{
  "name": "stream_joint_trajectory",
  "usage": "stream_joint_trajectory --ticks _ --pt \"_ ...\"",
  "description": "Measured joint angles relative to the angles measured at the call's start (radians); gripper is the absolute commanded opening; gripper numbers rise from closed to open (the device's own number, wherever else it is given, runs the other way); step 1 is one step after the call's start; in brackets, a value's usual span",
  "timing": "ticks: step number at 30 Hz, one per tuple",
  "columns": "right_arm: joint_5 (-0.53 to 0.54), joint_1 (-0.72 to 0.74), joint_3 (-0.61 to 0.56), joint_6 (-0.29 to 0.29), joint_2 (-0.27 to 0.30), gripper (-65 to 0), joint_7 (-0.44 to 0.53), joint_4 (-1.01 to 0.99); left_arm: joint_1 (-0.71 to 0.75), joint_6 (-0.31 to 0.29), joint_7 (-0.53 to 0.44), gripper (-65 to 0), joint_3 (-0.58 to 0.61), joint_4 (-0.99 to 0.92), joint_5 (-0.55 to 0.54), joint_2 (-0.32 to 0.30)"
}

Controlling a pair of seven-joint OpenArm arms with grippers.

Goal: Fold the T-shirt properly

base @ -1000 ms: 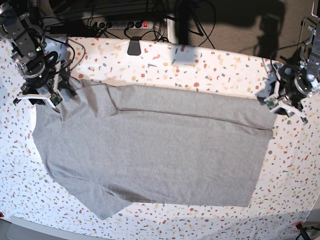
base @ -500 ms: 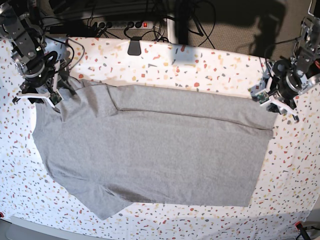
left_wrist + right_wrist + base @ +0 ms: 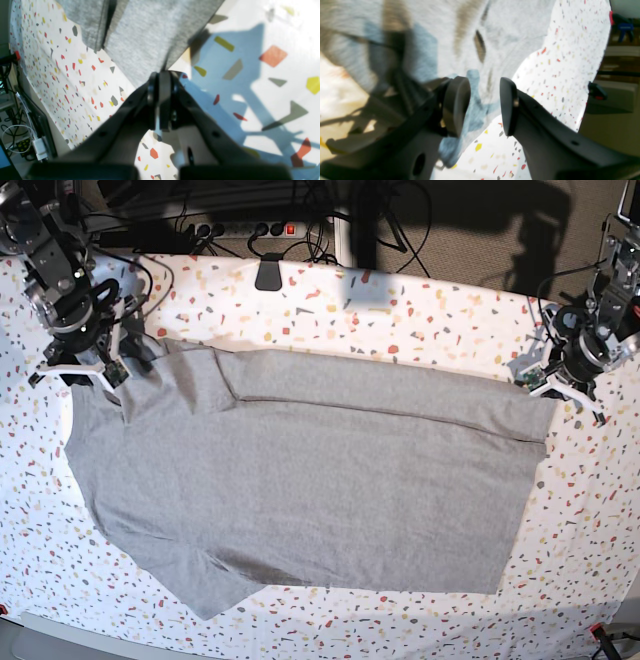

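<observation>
The heather-grey T-shirt [image 3: 310,480] lies spread flat on the speckled table [image 3: 420,325], plain side up, with a folded band along its far edge. No lettering shows. My left gripper [image 3: 556,383] is at the shirt's far right corner. In the left wrist view it [image 3: 160,75] is shut, and the tip of the shirt's corner [image 3: 150,32] runs into its fingertips. My right gripper [image 3: 85,372] is at the shirt's far left corner. In the right wrist view it [image 3: 485,105] is open just above the fabric [image 3: 515,32], which looks blurred.
A black clip [image 3: 268,273] sits on the table's far edge, with a pale flat patch [image 3: 365,290] beside it. A power strip [image 3: 245,228] and cables lie behind the table. A black clamp [image 3: 603,635] is at the front right corner.
My left gripper has shifted a little to the right in the base view, at the shirt's corner. My right gripper has barely moved. The shirt lies as before.
</observation>
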Motion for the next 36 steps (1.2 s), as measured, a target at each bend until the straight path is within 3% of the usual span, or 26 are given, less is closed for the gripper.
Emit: stream_joint_trajectory --ticks 5,12,16,32,36 --pt "0.0 -0.094 0.001 -0.007 0.022 -40.6 -0.022 0.081 0.002 0.0 0.005 -65.0 0.0 0.0 0.0 0.001" --pt "-0.029 -0.203 0.002 -0.029 0.03 -40.6 -0.024 0.102 0.002 0.011 0.045 -65.0 -0.003 0.0 0.004 0.054" --pt "-0.149 -0.249 0.002 -0.03 0.029 -40.6 -0.035 0.102 0.002 0.014 0.042 -65.0 -0.005 0.0 0.004 0.07" --pt "-0.114 -0.178 0.002 -0.03 0.024 -40.6 0.022 -0.026 0.002 0.015 0.039 -65.0 -0.005 0.0 0.003 0.078" --pt "-0.038 -0.142 0.002 -0.029 0.024 -40.6 0.021 -0.05 0.002 0.014 0.039 -65.0 -0.005 0.0 0.003 0.078"
